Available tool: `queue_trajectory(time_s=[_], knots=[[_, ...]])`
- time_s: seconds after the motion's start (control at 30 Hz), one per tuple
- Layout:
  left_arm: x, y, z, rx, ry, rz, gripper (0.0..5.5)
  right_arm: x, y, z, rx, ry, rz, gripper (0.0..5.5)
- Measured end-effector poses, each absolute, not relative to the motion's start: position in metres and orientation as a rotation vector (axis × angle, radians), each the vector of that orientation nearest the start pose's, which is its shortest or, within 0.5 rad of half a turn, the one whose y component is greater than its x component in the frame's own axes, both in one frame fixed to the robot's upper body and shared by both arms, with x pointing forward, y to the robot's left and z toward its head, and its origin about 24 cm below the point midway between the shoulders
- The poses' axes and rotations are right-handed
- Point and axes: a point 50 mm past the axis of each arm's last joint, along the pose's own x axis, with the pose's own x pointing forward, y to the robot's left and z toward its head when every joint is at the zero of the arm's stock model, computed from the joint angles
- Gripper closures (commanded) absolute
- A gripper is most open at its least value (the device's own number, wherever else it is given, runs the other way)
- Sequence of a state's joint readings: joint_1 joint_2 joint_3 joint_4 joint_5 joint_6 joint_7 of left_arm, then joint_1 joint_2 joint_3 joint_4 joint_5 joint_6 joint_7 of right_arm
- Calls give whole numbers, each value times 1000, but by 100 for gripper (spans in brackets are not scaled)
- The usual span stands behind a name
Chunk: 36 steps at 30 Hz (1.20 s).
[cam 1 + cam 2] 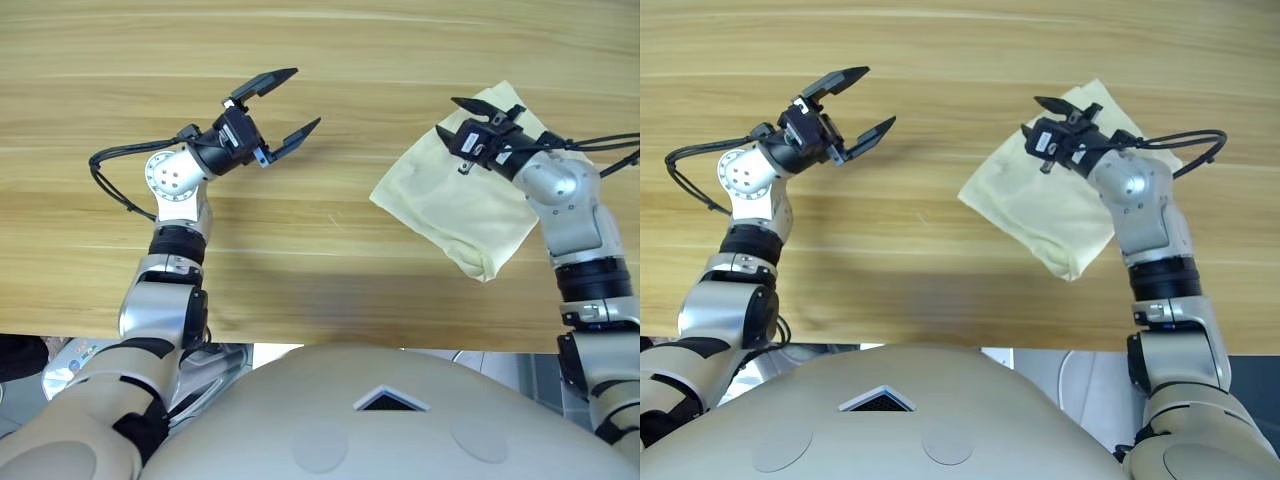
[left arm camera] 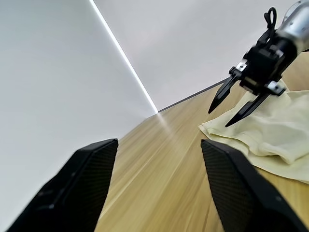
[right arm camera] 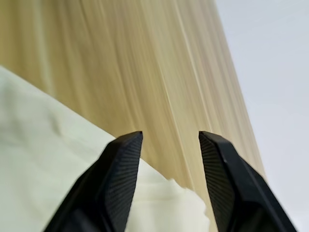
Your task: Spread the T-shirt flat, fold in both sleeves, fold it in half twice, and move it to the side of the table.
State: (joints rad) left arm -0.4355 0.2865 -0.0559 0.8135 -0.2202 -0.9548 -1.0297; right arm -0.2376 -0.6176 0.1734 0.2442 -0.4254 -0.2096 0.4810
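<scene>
The pale yellow T-shirt [image 1: 462, 208] lies folded into a small rectangle on the right part of the wooden table [image 1: 330, 40]. My right gripper [image 1: 452, 116] hovers open over the shirt's far corner, with nothing between its fingers. In the right wrist view the open fingertips [image 3: 126, 145] frame the shirt's edge [image 3: 43, 159]. My left gripper [image 1: 298, 100] is open above bare wood at centre left, well apart from the shirt. The left wrist view shows the shirt [image 2: 275, 133] with the right gripper [image 2: 226, 112] over it.
The table's near edge [image 1: 330, 343] runs just in front of my body. Bare wood stretches across the far side and the left of the table. A black cable [image 1: 110, 165] loops beside my left wrist.
</scene>
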Motion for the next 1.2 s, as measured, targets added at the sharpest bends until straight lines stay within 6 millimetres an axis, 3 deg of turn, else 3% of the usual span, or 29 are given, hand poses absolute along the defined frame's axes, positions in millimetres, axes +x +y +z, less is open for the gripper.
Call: queue_trajectory(time_s=[0.1, 0.23, 0.5, 0.67, 0.9, 1.0, 1.07, 1.2], knots=[[288, 160, 60, 398, -473, -989, 231, 285, -227, 63, -1098, 134, 582, 335], [287, 159, 60, 400, -480, -983, 231, 279, -259, 69, -1124, 197, 452, 335], [286, 157, 59, 406, -475, -983, 231, 257, -288, 65, -1131, 283, 398, 335], [286, 157, 58, 405, -472, -981, 231, 251, -306, 42, -1119, 417, 375, 335], [286, 157, 56, 404, -464, -974, 231, 275, -321, 34, -1202, 484, 266, 335], [286, 157, 56, 404, -463, -974, 231, 286, -318, 31, -1231, 486, 247, 335], [286, 157, 56, 403, -463, -974, 231, 296, -304, 30, -1268, 454, 286, 335], [286, 156, 54, 402, -455, -977, 231, 313, -243, 29, -1310, 246, 506, 335]])
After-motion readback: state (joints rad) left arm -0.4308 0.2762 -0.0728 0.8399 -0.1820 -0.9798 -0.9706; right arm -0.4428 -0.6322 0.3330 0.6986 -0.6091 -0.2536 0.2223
